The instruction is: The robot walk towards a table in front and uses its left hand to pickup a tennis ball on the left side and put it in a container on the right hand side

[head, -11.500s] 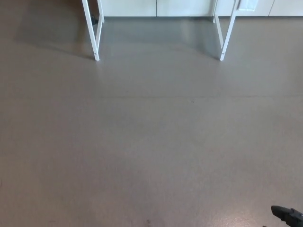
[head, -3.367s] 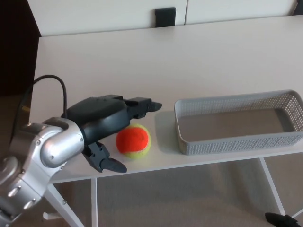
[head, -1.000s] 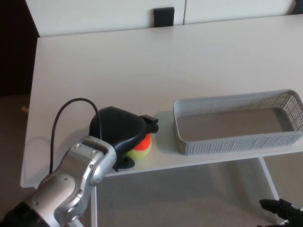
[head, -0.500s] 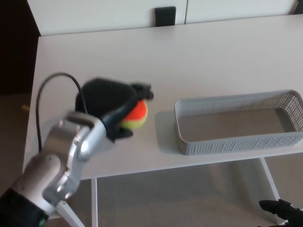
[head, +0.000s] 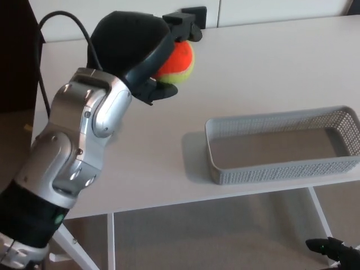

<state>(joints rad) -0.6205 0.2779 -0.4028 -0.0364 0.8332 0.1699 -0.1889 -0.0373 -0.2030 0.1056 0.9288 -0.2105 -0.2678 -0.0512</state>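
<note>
I saw the left robot hand, closed round the tennis ball, raised clear of the bench over its far left part. From there rightward the bench top lay bare up to the container, which sat by the near edge on the right. Its mesh walls were the only barrier; its inside was open from above. A black block stood at the far edge behind the hand. The right robot hand hung near right, below bench level, out of the way.

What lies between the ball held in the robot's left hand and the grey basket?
Nothing: the head view shows only bare white table between the ball in the left hand and the basket.
</note>
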